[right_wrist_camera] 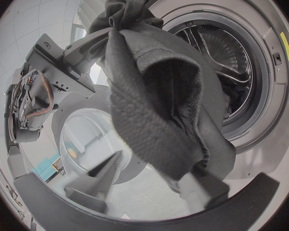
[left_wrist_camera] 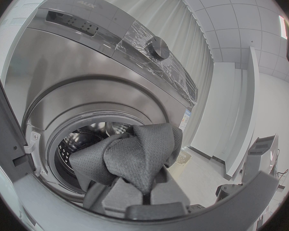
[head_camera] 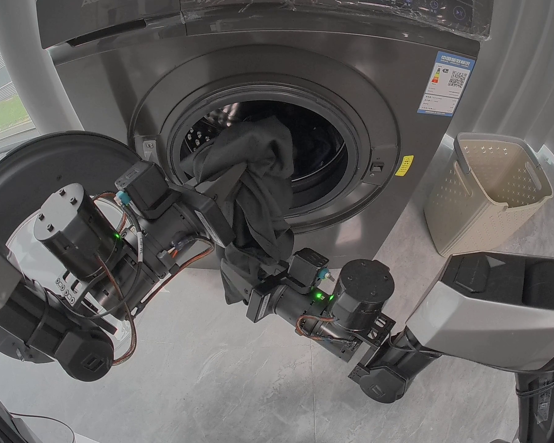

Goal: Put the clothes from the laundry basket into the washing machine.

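One dark garment point(head_camera: 258, 179) is the whole load you have in hand. It hangs across the mouth of the washing machine point(head_camera: 375, 87), its upper folds just inside the opening and its tail drooping down over the lip toward the floor.

Your left gripper point(left_wrist_camera: 145, 193) is clamped on a bunched fold near the top of it. Your right gripper point(head_camera: 261, 281) sits lower, fingers spread apart, with the hanging cloth draped over one finger and not pinched.

The fabric is a thin perforated mesh, so expect it to be light, limp and apt to slide or snag on the rim. Bunched folds give the surest hold; a single layer will likely slip out. Gather the trailing tail from below before you let go up top.

The drum point(right_wrist_camera: 221, 58) holds something dark low at the back, possibly another piece of clothing, though it is too dim to be sure. The laundry basket point(head_camera: 474, 216) stands beside the machine, and no cloth shows in it.
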Controlling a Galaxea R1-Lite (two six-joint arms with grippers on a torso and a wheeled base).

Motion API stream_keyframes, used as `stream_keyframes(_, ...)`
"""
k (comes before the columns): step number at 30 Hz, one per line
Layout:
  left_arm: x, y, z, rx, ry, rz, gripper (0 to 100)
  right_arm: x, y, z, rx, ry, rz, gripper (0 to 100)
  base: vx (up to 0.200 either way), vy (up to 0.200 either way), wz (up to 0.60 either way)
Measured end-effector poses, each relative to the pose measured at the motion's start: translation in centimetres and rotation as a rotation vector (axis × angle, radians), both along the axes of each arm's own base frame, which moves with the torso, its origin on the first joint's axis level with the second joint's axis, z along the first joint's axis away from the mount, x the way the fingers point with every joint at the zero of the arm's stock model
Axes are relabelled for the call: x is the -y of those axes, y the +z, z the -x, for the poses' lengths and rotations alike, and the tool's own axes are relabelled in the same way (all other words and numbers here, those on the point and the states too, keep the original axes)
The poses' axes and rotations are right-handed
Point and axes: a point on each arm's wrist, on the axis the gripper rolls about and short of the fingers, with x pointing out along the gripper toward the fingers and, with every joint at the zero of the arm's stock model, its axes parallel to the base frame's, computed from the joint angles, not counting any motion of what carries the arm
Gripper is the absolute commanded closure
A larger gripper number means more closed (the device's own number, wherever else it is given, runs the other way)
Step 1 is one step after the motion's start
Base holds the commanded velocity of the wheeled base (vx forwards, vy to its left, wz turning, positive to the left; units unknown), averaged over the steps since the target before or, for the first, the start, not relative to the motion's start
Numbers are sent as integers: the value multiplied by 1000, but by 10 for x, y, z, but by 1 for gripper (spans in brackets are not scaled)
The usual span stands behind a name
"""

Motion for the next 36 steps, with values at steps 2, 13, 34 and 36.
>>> stream_keyframes(2, 0, 0, 0, 0, 0, 0, 100, -1, 0, 1, 0, 3, 0, 100, 0, 0, 0)
stream_keyframes(13, -1, 0, -1, -10, 1, 11, 100, 13, 8, 17, -19, -11, 24, 100, 0, 0, 0)
stream_keyframes(34, -12, 1, -9, -14, 60, 28, 100, 132, 55, 63, -45, -169, 75, 100, 0, 0, 0)
stream_keyframes(36, -13, 1, -5, -19, 55, 26, 100, 138, 60, 62, -32, -190, 61, 100, 0, 0, 0)
